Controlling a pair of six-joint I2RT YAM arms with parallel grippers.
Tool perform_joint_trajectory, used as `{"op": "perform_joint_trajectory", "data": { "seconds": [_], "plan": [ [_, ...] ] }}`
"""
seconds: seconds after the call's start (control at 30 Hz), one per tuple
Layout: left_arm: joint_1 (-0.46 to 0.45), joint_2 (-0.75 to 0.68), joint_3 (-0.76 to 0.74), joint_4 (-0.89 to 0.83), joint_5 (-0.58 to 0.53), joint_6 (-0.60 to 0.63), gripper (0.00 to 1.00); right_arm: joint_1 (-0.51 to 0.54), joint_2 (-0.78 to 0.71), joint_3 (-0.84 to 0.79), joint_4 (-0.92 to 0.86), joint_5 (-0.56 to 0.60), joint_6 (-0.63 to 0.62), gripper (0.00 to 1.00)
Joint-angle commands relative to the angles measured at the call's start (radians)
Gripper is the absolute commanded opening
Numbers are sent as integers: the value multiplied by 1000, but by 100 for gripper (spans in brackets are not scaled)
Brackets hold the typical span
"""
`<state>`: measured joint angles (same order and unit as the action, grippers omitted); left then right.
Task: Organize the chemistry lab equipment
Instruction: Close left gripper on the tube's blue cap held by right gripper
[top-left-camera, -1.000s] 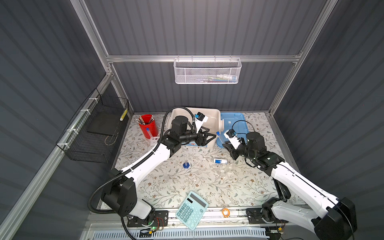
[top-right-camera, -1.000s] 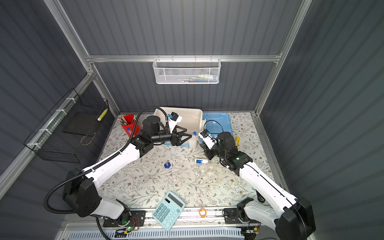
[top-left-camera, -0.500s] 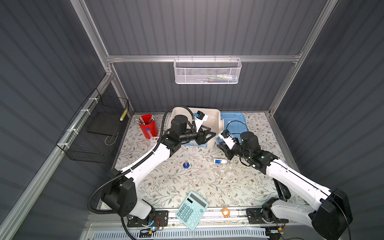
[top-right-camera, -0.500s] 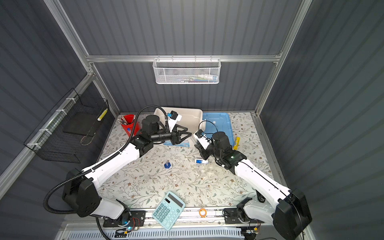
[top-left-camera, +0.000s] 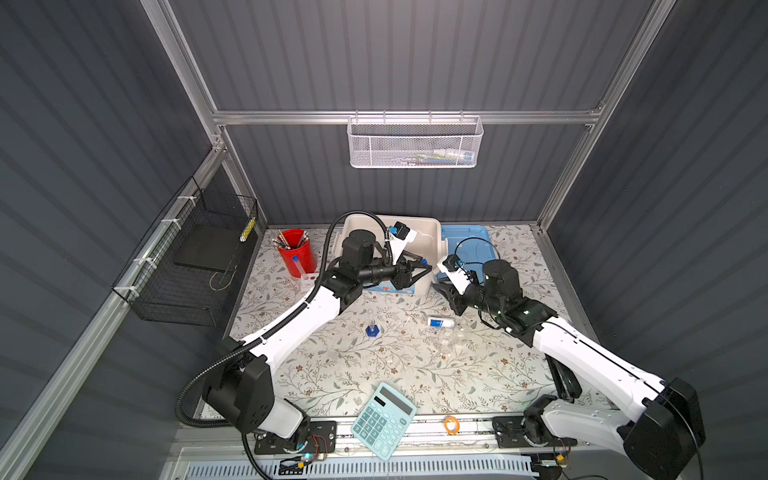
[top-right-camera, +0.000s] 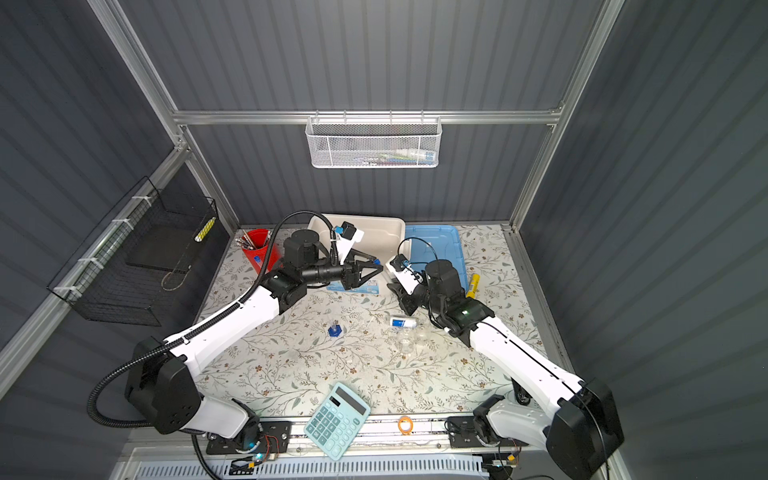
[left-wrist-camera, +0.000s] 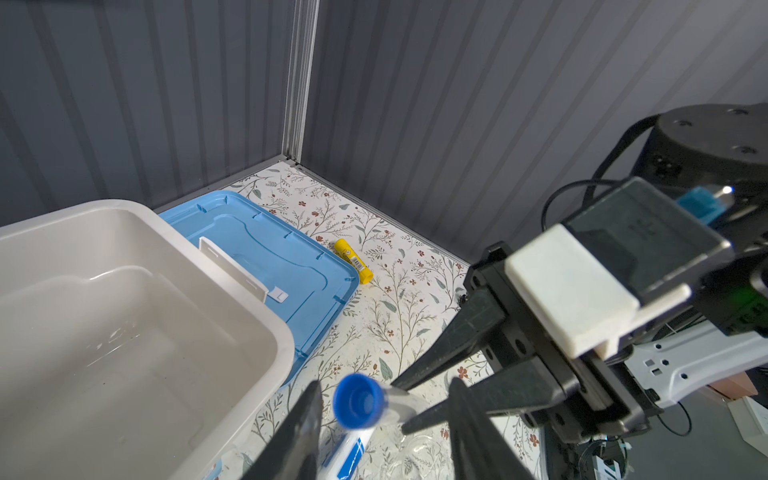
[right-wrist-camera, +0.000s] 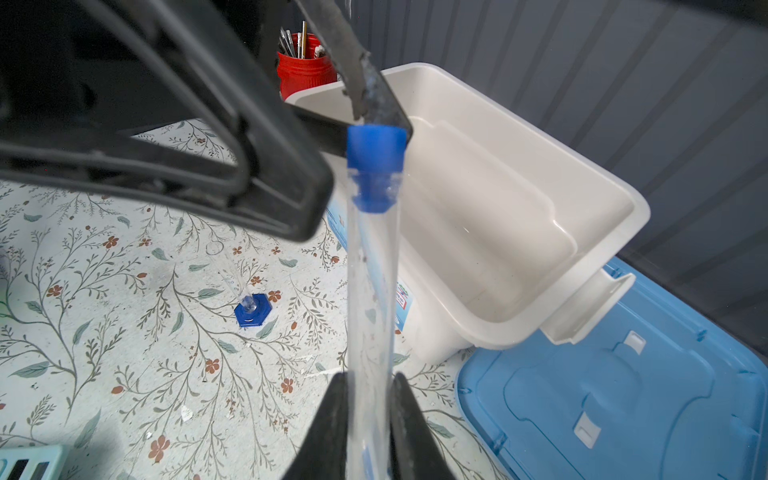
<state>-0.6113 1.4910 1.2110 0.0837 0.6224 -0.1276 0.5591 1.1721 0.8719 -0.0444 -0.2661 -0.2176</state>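
Note:
My right gripper (right-wrist-camera: 370, 380) is shut on the clear body of a blue-capped test tube (right-wrist-camera: 372, 270), held in the air beside the white bin (top-left-camera: 432, 232). The tube's blue cap (left-wrist-camera: 357, 401) sits between the fingers of my left gripper (left-wrist-camera: 386, 388), which is open, with a gap showing on one side. In both top views the two grippers (top-left-camera: 426, 268) (top-right-camera: 397, 297) meet tip to tip at the bin's front corner. A slim cylinder on a blue hexagonal foot (top-left-camera: 372, 329) stands on the table. A blue-white labelled flask (top-left-camera: 440, 323) lies beside clear beakers (top-left-camera: 446, 343).
A blue lid (top-left-camera: 469, 241) lies right of the bin, with a yellow stick (top-right-camera: 473, 284) beside it. A red cup of pens (top-left-camera: 297, 251) stands at the back left, a second tube (top-left-camera: 297, 266) leaning by it. A teal calculator (top-left-camera: 384, 419) and an orange ring (top-left-camera: 451, 424) lie at the front edge.
My right arm has carried the tube leftward to the left gripper. The left gripper's jaws have narrowed around the blue cap.

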Motion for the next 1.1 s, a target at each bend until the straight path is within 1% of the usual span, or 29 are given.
{"op": "perform_joint_trajectory", "data": {
  "seconds": [0.0,0.27,0.4,0.67,0.73,0.93,1.07],
  "plan": [
    [-8,6,29,8,25,8,47,7,14,31,23,-15,-5,19],
    [-8,3,39,-5,37,8,39,10,11,28,17,-6,-9,19],
    [-7,9,42,-9,41,8,34,11,-2,26,20,-1,-10,19],
    [-7,12,42,-2,46,2,30,15,-3,30,17,1,-14,19],
    [-7,11,42,-6,47,3,30,16,-2,32,18,1,-14,19],
    [-7,15,40,-6,45,3,35,21,-3,38,17,2,-18,19],
    [-8,15,44,-4,53,2,35,24,-3,38,16,7,-19,19]
  ]
}}
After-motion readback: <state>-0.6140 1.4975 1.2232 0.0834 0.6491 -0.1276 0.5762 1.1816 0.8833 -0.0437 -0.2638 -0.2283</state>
